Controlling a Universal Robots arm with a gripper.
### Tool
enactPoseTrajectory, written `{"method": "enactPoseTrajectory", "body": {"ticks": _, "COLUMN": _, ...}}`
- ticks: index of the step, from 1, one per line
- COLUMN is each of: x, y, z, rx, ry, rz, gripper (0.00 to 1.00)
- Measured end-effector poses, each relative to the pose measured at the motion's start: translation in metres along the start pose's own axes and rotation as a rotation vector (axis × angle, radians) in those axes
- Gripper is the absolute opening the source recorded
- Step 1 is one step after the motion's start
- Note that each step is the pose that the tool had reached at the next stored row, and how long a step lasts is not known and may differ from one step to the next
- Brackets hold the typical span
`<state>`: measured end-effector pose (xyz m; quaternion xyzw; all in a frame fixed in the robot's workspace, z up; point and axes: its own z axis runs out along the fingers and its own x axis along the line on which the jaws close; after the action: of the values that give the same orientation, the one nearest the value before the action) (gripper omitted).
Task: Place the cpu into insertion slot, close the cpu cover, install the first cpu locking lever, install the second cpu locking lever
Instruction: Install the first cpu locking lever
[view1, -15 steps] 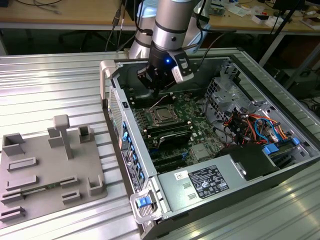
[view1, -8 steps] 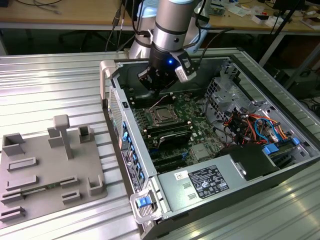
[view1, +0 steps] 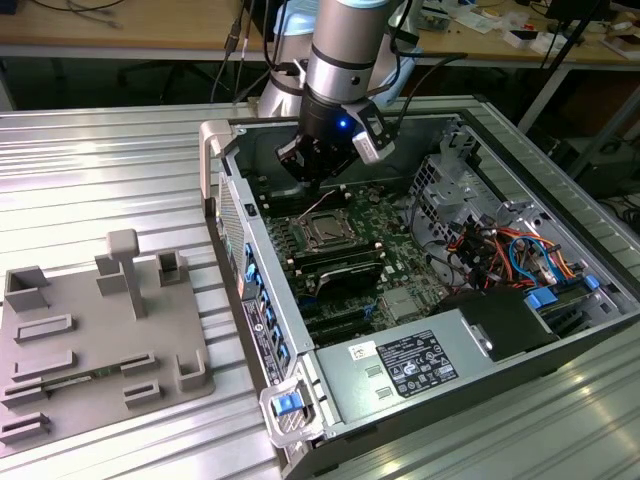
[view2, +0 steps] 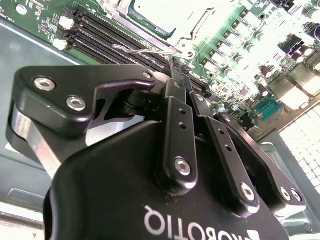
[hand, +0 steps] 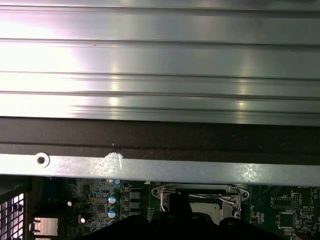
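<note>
Inside the open computer case (view1: 236, 215), the cpu (view1: 326, 232) shows its silver top face in the insertion slot on the green motherboard. The silver cpu cover (hand: 199, 190) lies flat around it as a frame. The chip's bright top (view2: 159, 11) also shows in the second wrist view. A thin wire locking lever (view2: 142, 50) sticks out raised beside the socket, along the black memory slots (view2: 107, 32). My gripper (view1: 308, 172) hangs just above and behind the socket. Its black fingers (view2: 178, 115) are shut, tips together with nothing between them, close to that lever.
The case's metal walls surround the board. A power supply (view1: 415, 365) fills its near end, and cables and drive bays (view1: 510, 250) its right in the exterior view. A grey fixture tray (view1: 100, 340) lies on the ribbed metal table (view1: 120, 180) at the exterior view's left.
</note>
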<state>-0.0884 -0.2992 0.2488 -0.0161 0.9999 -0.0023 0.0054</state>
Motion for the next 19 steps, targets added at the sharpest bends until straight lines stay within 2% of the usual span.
{"method": "enactPoseTrajectory", "body": {"ticks": 10, "x": -0.0001, "y": 0.0000, "z": 0.0000, "rx": 0.0000, "ry": 0.0000, "rz": -0.006, "gripper": 0.11}}
{"method": "enactPoseTrajectory", "body": {"ticks": 14, "x": -0.0035, "y": -0.0001, "z": 0.0011, "rx": -0.0005, "ry": -0.0002, "rz": -0.044, "gripper": 0.11}}
{"method": "enactPoseTrajectory", "body": {"ticks": 17, "x": -0.0109, "y": 0.0000, "z": 0.0026, "rx": -0.0006, "ry": -0.0001, "rz": -0.050, "gripper": 0.11}}
{"method": "enactPoseTrajectory", "body": {"ticks": 19, "x": -0.0132, "y": 0.0000, "z": 0.0033, "rx": -0.0013, "ry": 0.0000, "rz": -0.057, "gripper": 0.11}}
